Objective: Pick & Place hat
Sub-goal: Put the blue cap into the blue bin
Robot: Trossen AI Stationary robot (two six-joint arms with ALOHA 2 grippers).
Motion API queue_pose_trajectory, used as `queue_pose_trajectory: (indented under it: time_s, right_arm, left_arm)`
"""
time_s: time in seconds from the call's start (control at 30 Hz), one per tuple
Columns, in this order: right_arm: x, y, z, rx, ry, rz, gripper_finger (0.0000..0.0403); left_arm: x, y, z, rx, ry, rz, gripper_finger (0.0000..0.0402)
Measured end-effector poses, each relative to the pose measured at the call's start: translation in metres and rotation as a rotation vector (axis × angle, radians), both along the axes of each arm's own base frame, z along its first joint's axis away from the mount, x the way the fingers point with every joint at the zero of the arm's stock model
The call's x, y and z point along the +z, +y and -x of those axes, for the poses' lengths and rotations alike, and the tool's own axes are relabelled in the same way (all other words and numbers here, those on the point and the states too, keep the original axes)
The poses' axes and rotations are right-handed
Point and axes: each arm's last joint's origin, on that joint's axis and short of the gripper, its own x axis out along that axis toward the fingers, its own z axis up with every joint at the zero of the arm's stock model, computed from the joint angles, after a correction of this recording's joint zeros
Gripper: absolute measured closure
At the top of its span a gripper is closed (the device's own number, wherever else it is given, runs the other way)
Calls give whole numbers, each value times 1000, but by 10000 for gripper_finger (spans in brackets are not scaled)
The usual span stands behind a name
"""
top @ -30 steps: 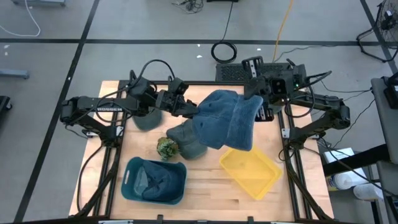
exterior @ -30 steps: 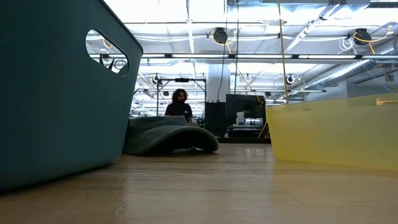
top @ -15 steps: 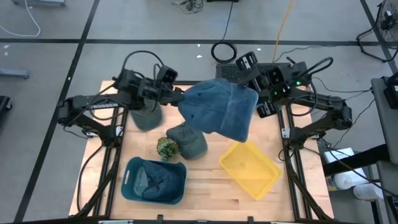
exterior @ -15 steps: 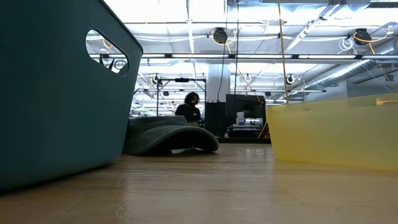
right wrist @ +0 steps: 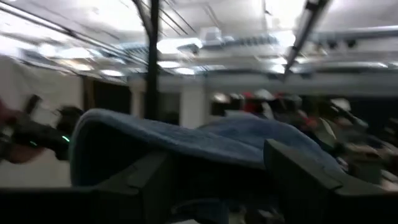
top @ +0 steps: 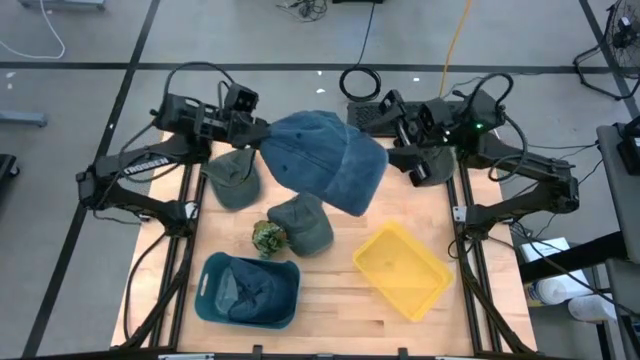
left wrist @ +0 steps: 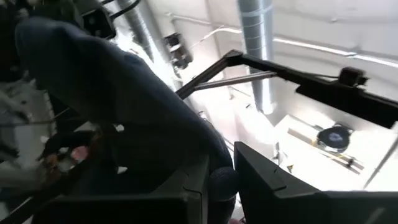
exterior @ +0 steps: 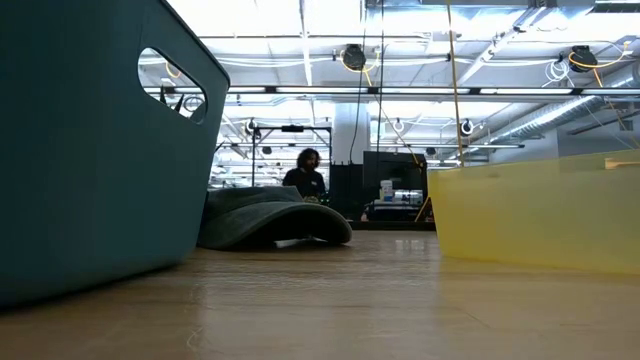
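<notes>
Starting at your left, the left pincer (top: 255, 132) is raised over the far side of the table (top: 340, 300), its fingers clamped on the near edge of the blue hat (top: 322, 158). That hat hangs in the air, held by the left arm, well above the wood. Below it, more hats lie waiting: a grey-green cap (top: 234, 180) under the left arm, and a grey cap (top: 303, 224) touching a small green plant. At the front left, the teal bin (top: 212, 296) already holds one hat (top: 255, 288), so you are partway through. The yellow tray (top: 380, 275) at the front right is bare. On the right, the right pincer (top: 392, 142) is letting go of the hat's other edge. I judge carrying and releasing remain.
</notes>
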Motion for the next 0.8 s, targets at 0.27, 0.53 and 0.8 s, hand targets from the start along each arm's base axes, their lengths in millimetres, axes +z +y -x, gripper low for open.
queue_pose_trajectory:
  time_s: [0.27,0.53,0.8]
  right_arm:
    - [6,2,30,-251,41,-3,178]
    - [6,1,52,-472,102,-52,178]
    - [-2,-5,46,-658,166,46,179]
  left_arm:
    - [1,-1,22,-3,171,30,344]
    - [-4,-9,55,145,336,63,344]
    - [-13,-28,88,329,468,81,344]
